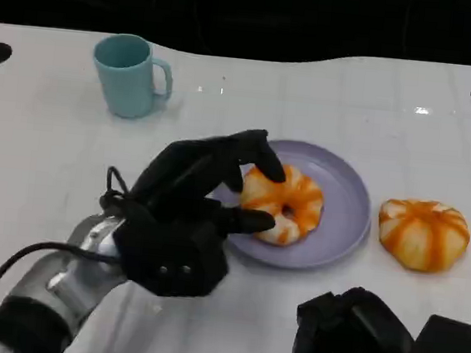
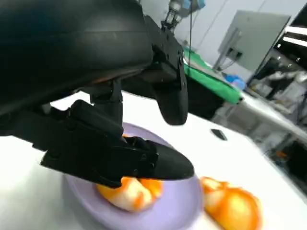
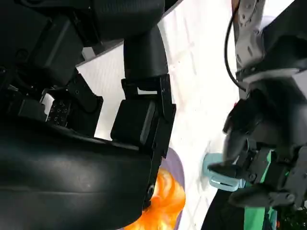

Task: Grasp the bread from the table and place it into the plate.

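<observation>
The left hand [image 1: 194, 214] is reaching over the near-left rim of the lilac plate [image 1: 346, 195], its fingers [image 1: 259, 150] closing above the ring-shaped orange-and-white bread [image 1: 283, 204], which is lying inside the plate. A second, rounder orange-striped bread [image 1: 424, 233] is sitting on the white table [image 1: 46, 150] just right of the plate. The right hand [image 1: 386, 345] is resting low at the near right, holding nothing, though whether its fingers are spread or curled I cannot tell. A teal mug [image 1: 131, 75] is standing far left.
</observation>
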